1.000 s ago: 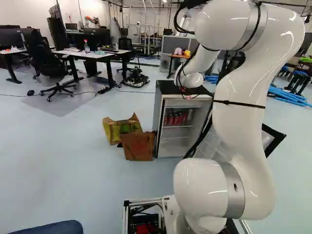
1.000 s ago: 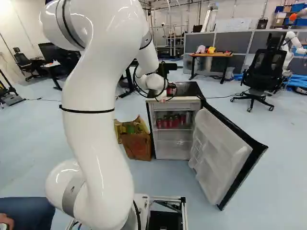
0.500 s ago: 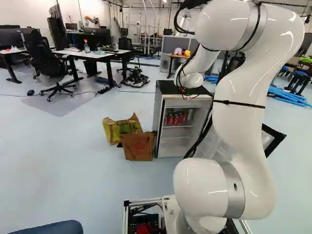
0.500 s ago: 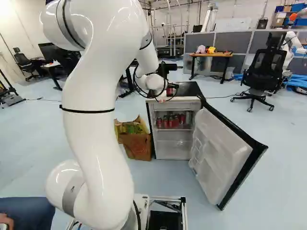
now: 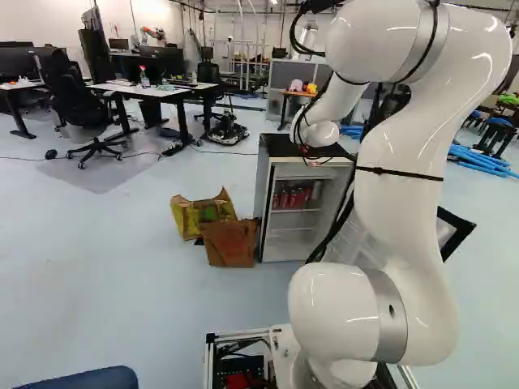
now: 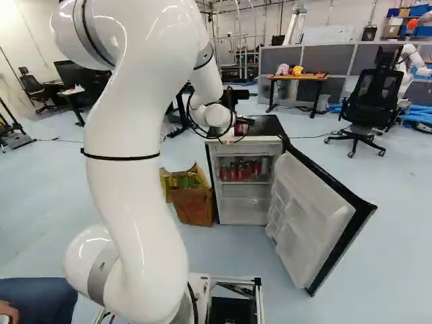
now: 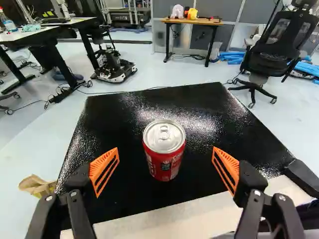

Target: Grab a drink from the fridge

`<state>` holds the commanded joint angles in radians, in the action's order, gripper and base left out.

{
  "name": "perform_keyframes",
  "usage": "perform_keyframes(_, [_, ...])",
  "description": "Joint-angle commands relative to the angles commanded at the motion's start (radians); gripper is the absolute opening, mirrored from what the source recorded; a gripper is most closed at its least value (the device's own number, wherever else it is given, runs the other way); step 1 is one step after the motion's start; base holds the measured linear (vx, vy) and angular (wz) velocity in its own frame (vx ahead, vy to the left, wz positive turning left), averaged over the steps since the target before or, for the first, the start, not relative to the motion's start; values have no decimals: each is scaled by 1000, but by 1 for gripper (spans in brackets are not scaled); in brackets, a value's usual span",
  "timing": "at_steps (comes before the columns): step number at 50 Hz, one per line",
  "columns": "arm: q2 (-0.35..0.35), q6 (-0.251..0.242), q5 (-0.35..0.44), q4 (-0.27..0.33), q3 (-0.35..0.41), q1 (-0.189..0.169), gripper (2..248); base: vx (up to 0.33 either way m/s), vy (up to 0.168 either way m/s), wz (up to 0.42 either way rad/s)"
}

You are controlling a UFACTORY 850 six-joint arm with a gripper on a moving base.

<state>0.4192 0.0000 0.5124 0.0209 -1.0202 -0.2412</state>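
In the right base view my gripper [image 6: 248,121] is small and partly hidden, over the front of the black fridge top. The wrist view shows the gripper [image 7: 166,150] open, its orange pads standing apart on both sides of a red can [image 7: 165,152]. This can stands upright on the black top [image 7: 114,119], touched by neither pad. The fridge [image 5: 264,198] stands with its white-lined door [image 6: 307,212] swung wide. Inside, several red cans [image 6: 236,172] and a silvery can [image 6: 265,166] stand on the upper shelf.
The door juts out toward the base at the fridge's right. A yellow bag [image 5: 188,217] and a brown bag [image 5: 230,243] sit on the floor at its left. Behind are desks, an office chair [image 6: 372,98] and another robot [image 6: 410,64].
My arm's upper part has shifted slightly, leftward in the right base view and rightward in the left one. Its wrist has hardly moved. The base and fridge have stayed put.
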Motion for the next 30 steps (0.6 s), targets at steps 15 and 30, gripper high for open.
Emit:
perform_keyframes(15, [-65,0,0,0,80,-9,247,0,0,0])
perform_keyframes(30, [-129,0,0,0,157,-28,247,0,0,0])
